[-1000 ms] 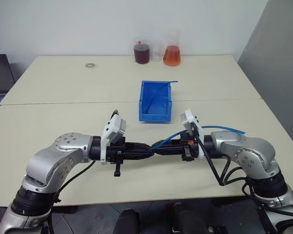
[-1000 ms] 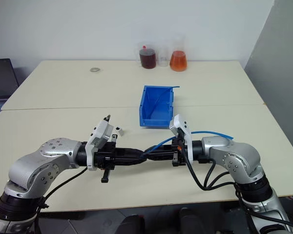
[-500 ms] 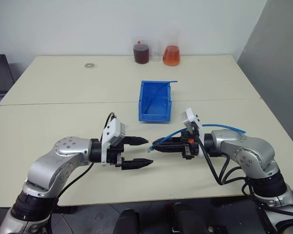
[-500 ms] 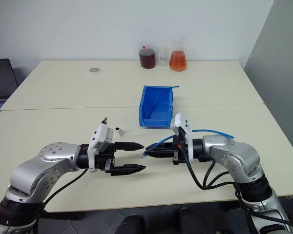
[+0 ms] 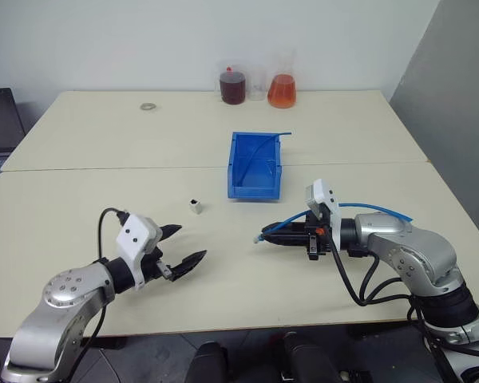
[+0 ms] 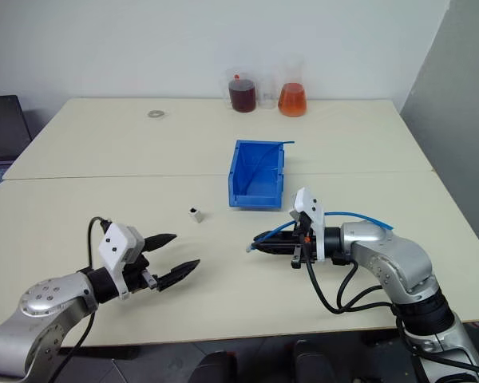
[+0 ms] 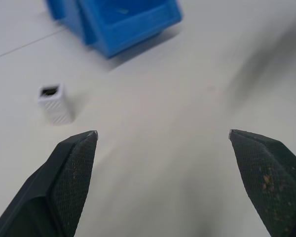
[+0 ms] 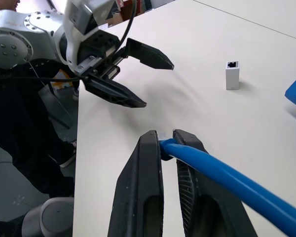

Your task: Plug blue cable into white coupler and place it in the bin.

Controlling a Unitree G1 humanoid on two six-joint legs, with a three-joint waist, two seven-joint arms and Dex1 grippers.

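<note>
White plastic marks the white coupler (image 5: 195,207), standing upright and unheld on the worktop (image 5: 80,191), between the left tool (image 5: 178,246) and the bin (image 5: 254,165) but well short of the bin. Risks: so small and light a block may topple or skid if one finger meets it first, and the limp blue cable (image 8: 222,175) may let its plug droop off line with the socket. Left tool: spread wide, empty, touching nothing. Right tool (image 8: 166,140): pinched narrow on the blue cable near its plug end, held above the worktop.
</note>
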